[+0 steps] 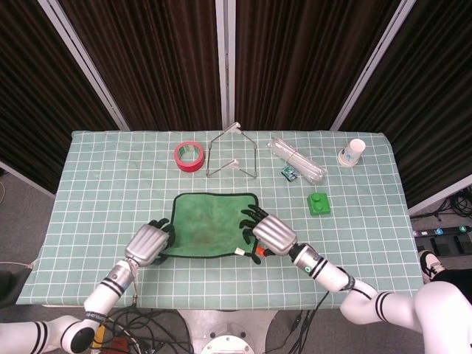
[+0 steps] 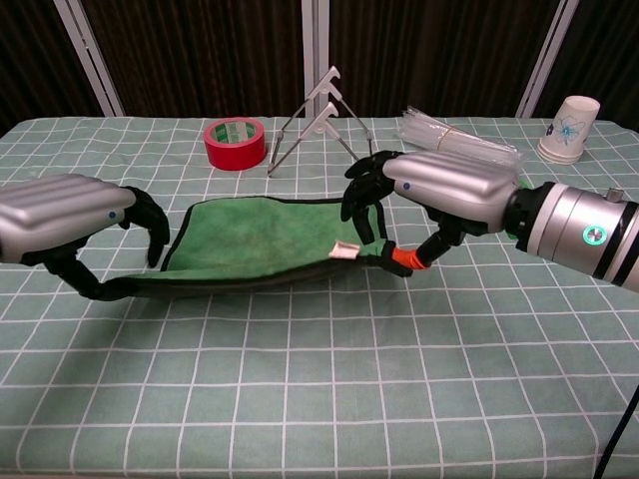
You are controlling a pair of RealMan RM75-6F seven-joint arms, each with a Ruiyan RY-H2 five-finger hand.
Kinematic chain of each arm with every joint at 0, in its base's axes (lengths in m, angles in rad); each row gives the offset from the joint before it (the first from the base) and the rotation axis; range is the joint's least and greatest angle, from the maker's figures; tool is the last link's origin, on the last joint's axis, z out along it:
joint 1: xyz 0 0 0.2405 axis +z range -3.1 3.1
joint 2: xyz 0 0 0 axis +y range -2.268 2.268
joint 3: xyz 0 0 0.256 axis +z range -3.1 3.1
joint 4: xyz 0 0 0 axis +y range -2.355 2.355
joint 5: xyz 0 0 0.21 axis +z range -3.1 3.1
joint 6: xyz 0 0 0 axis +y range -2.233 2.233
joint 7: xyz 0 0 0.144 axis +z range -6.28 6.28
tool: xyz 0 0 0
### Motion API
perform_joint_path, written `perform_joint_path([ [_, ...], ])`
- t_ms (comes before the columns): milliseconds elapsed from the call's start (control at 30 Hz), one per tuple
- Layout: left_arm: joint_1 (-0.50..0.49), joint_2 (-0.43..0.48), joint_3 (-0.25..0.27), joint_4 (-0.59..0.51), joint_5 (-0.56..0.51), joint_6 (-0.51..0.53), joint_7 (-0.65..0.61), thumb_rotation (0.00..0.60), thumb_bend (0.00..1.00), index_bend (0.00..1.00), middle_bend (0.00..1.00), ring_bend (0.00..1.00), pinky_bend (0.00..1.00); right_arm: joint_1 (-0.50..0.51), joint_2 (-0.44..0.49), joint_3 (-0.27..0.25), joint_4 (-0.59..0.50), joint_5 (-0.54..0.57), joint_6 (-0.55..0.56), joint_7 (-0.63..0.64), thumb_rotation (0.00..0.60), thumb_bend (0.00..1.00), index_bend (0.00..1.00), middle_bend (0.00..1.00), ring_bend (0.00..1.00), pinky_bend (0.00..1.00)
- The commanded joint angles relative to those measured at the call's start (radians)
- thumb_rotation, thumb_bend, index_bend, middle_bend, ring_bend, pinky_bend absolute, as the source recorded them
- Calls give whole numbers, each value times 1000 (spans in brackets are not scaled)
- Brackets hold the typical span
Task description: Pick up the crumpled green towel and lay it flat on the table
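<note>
The green towel (image 1: pixel 211 224) (image 2: pixel 262 236) is spread out over the middle of the table, its far edge lying on the cloth and its near edge held just above it. My left hand (image 1: pixel 147 242) (image 2: pixel 70 216) is opening to let go of the near left corner. My right hand (image 1: pixel 271 234) (image 2: pixel 439 186) pinches the near right corner, where a small white tag (image 2: pixel 345 251) shows. An orange-tipped finger (image 2: pixel 402 259) of the right hand sits under that corner.
A red tape roll (image 1: pixel 189 155) (image 2: pixel 235 143) and a metal wire stand (image 1: pixel 231 151) (image 2: pixel 319 120) stand behind the towel. A clear plastic packet (image 1: pixel 296 158), a small blue item (image 1: pixel 289 173), a green block (image 1: pixel 318 203) and a paper cup (image 1: pixel 354 152) (image 2: pixel 567 128) lie to the right.
</note>
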State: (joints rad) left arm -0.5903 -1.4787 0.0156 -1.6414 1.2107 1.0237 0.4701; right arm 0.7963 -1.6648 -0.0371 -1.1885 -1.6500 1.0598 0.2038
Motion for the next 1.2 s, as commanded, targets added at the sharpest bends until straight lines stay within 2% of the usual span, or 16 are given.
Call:
perform_joint_path([
  [33, -4, 8, 1, -14, -11, -10, 13, 599, 128, 315, 275, 165, 273, -9, -12, -18, 18, -21, 9, -17, 600, 449, 778, 286, 65, 0],
  [267, -12, 38, 6, -66, -32, -31, 40, 517, 17, 254, 247, 165, 274, -29, -34, -61, 52, -70, 29, -51, 600, 449, 779, 285, 60, 0],
  [433, -10, 60, 8, -99, -15, -21, 38, 491, 0, 245, 244, 165, 273, -45, -35, -88, 59, -95, 37, -78, 600, 449, 769, 273, 48, 0],
  [533, -6, 67, 7, -108, -5, -13, 28, 489, 0, 244, 244, 165, 274, -57, -30, -99, 57, -99, 37, -106, 600, 367, 667, 228, 19, 0],
  [600, -5, 70, 6, -111, 2, -9, 23, 489, 0, 243, 244, 165, 274, -67, -23, -105, 49, -97, 33, -134, 598, 209, 528, 180, 1, 0],
  [667, -4, 70, 3, -111, 6, -5, 18, 488, 0, 243, 244, 165, 274, -77, -14, -108, 32, -91, 26, -160, 554, 73, 405, 138, 0, 0],
  [700, -3, 70, 2, -111, 6, -4, 18, 488, 0, 243, 244, 165, 273, -81, -9, -110, 23, -86, 21, -170, 513, 27, 346, 116, 0, 0],
  [833, -3, 70, -5, -107, 1, -1, 15, 488, 0, 243, 244, 164, 273, -97, 23, -111, -37, -52, -13, -198, 384, 0, 187, 48, 0, 0],
  [933, -2, 72, -11, -104, -6, 0, 6, 488, 0, 243, 244, 164, 274, -102, 45, -107, -74, -33, -30, -215, 346, 0, 111, 25, 0, 0],
  [1100, 4, 76, -27, -95, -22, 10, -17, 490, 0, 243, 244, 164, 273, -113, 61, -59, -121, 16, -24, -208, 340, 0, 99, 20, 0, 0],
  [1200, 8, 83, -35, -94, -33, 14, -29, 488, 0, 243, 244, 164, 273, -111, 40, -16, -118, 54, -30, -221, 379, 0, 99, 19, 0, 0],
])
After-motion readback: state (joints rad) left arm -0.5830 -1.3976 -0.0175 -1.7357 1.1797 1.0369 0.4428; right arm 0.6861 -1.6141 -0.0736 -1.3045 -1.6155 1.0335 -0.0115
